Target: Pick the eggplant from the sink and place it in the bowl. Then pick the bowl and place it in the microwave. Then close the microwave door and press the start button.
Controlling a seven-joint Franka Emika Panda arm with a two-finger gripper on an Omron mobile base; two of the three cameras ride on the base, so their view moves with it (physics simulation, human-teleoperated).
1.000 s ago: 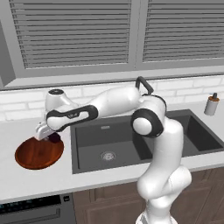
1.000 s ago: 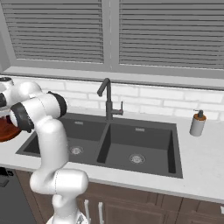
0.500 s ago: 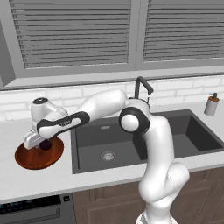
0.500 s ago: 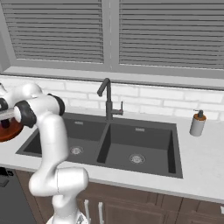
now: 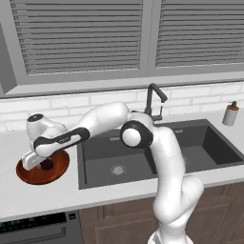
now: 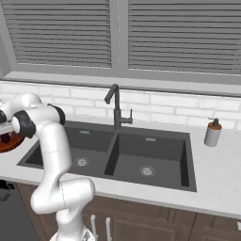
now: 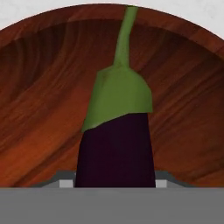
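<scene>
- Hand (image 5: 42, 163) hangs low over the bowl (image 5: 28, 175) on the tabletop (image 5: 43, 198), apparently clamped around the eggplant (image 7: 116, 151), though its fingertips are hidden.
- Eggplant looks light, glossy, likely slippery.
- Bowl is stiff wood; its rim seems the best place to grip.

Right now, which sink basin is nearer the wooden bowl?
The basin next to the arm's elbow in the left base view, in the dark grey double sink. The reddish-brown wooden bowl sits on the counter beside it; the other basin lies toward the soap bottle.
</scene>
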